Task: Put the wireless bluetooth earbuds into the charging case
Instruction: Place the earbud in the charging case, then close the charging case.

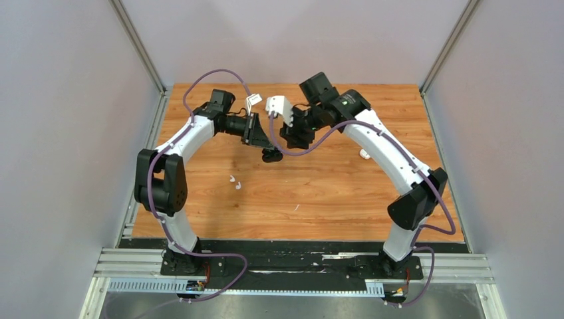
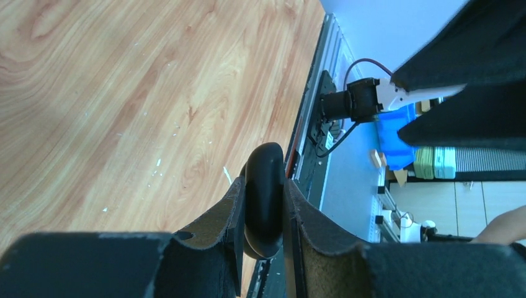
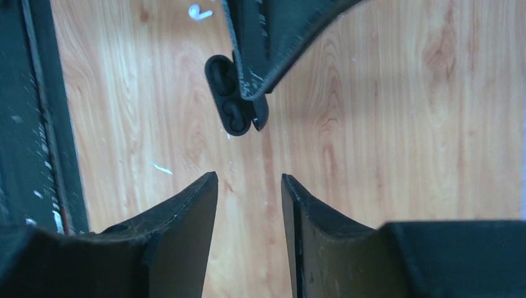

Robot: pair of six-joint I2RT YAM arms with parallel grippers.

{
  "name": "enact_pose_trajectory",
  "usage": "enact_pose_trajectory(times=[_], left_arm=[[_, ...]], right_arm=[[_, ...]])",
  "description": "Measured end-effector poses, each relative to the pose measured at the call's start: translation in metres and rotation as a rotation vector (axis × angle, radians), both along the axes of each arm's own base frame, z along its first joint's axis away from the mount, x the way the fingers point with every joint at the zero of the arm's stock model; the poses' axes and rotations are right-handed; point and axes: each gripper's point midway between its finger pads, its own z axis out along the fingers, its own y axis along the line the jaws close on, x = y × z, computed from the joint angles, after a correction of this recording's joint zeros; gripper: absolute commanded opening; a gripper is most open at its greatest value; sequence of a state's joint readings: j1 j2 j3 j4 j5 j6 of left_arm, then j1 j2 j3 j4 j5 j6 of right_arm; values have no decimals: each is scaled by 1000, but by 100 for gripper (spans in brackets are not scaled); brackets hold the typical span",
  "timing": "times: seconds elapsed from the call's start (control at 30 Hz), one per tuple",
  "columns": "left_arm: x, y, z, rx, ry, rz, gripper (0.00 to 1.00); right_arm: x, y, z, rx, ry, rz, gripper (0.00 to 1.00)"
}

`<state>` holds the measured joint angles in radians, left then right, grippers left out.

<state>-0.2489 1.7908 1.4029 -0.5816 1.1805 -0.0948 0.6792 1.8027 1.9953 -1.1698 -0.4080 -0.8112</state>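
Observation:
The black charging case (image 2: 265, 205) stands on edge between the fingers of my left gripper (image 2: 265, 185), which is shut on it above the table's middle (image 1: 271, 156). In the right wrist view the case (image 3: 228, 96) shows its open face with two dark sockets; I cannot tell whether earbuds sit in them. My right gripper (image 3: 248, 180) hangs just short of the case, open, with only bare wood between its fingers. Two white earbuds (image 1: 234, 183) lie on the table left of centre, and one of them (image 3: 198, 11) shows at the top edge of the right wrist view.
A small white object (image 1: 364, 154) lies on the wood beside the right arm. The two grippers nearly meet at mid-table (image 1: 282, 143). Grey walls close the table in on three sides, and a black strip with metal rails (image 1: 292, 262) runs along the near edge.

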Motion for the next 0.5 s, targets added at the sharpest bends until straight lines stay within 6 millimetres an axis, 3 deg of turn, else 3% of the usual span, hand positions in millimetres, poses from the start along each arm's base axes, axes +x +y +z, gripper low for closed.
enact_pose_trajectory(times=[0.07,0.13,0.27,0.37,0.4,0.47,0.5], left_arm=[[-1,-1,4,-13,-6,-11,0],[-1,-2,9,-31,-20,-25,0],[-5,-3,18,-66,-51,-53,0],[-10,-3,33,-99,-92,-74,0],[-13,-3,38,-109,-107,-81,0],[-16,-3,51,-129,-140,-93,0],[-16,-3,55,-135,-154,-96,0]], right_arm=[[3,-4,7,90,52,-80,48],[16,-18,14,193,101,-189,58],[37,-43,18,363,188,-336,59],[39,-37,23,469,289,-342,63],[36,-30,26,497,317,-321,67],[29,-18,31,539,356,-266,97],[24,-13,32,554,377,-242,100]])
